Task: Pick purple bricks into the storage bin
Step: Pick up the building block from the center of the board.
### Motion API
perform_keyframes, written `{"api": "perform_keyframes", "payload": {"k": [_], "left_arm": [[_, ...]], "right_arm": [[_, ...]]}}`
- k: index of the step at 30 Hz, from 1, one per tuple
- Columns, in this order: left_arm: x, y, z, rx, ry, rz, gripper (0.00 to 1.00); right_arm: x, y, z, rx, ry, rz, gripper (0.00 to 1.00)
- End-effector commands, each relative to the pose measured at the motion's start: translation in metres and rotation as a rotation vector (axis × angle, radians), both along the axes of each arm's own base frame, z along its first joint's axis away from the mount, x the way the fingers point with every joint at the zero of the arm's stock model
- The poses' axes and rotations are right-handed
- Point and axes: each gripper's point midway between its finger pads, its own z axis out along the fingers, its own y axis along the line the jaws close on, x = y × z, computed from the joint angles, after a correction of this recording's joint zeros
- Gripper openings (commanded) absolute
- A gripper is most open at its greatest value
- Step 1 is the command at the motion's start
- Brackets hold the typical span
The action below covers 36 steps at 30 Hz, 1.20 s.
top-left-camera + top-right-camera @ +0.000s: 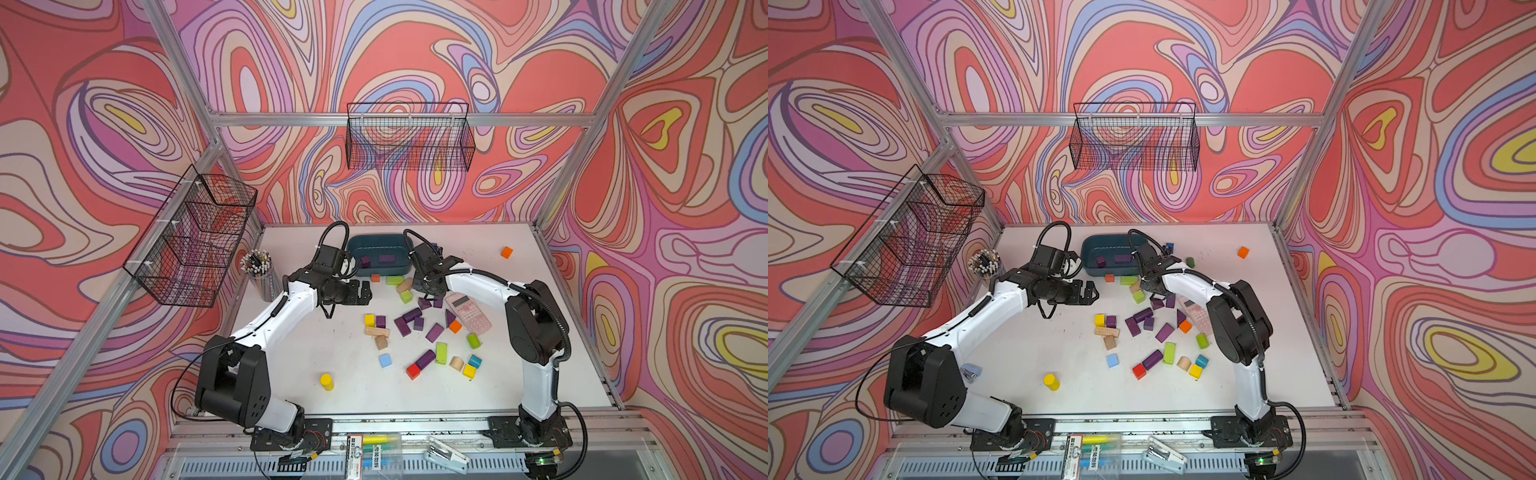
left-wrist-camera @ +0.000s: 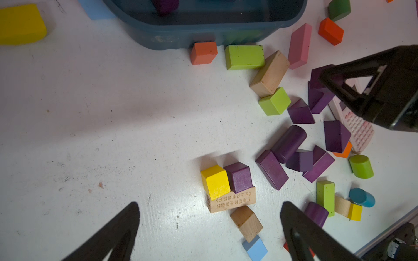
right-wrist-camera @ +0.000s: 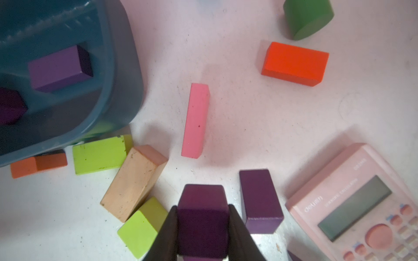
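Your right tool (image 3: 203,228) is clamped on a dark-purple cube (image 3: 202,201) of matte painted wood with softened edges. It sits low among the loose blocks on the white, scuffed counter (image 3: 248,113); you cannot tell whether the cube is off the surface. An oblong purple bar (image 3: 260,198) sits just beside it, and a pink plastic calculator (image 3: 352,203) lies near.

Your left tool (image 2: 210,204) hangs with its jaws spread wide, holding nothing. It is over bare counter, near a yellow cube (image 2: 214,180) and a purple cube (image 2: 239,177) that touch each other.

The storage bin (image 1: 382,271) is a shallow teal plastic tub with rounded corners. It sits at the back of the counter, between the two arms. Two purple pieces lie inside it, an oblong block (image 1: 386,258) and a smaller piece (image 1: 365,261).

More purple bricks (image 1: 434,332), among them bars, a cylinder and wedges, are scattered in front of the bin. They are mixed with lime-green, orange and bare-wood pieces.
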Motion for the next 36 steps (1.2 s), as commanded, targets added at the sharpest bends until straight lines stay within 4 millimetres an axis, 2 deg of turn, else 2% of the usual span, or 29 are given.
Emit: {"api": "perform_keyframes", "payload": {"k": [1, 16, 27, 36], "left_arm": [[0.0, -0.002, 0.008, -0.008, -0.002, 0.005, 1.0], [0.0, -0.003, 0.004, -0.019, 0.02, 0.014, 1.0], [0.0, -0.001, 0.004, -0.002, 0.017, 0.015, 1.0], [0.001, 0.001, 0.004, 0.011, 0.016, 0.017, 1.0]], "right_arm": [[0.003, -0.005, 0.023, -0.01, -0.044, -0.007, 0.28], [0.01, -0.002, 0.049, 0.001, -0.108, -0.001, 0.28], [0.023, 0.022, 0.082, 0.054, -0.22, 0.043, 0.28], [0.034, 0.041, 0.1, 0.076, -0.299, 0.074, 0.28]]}}
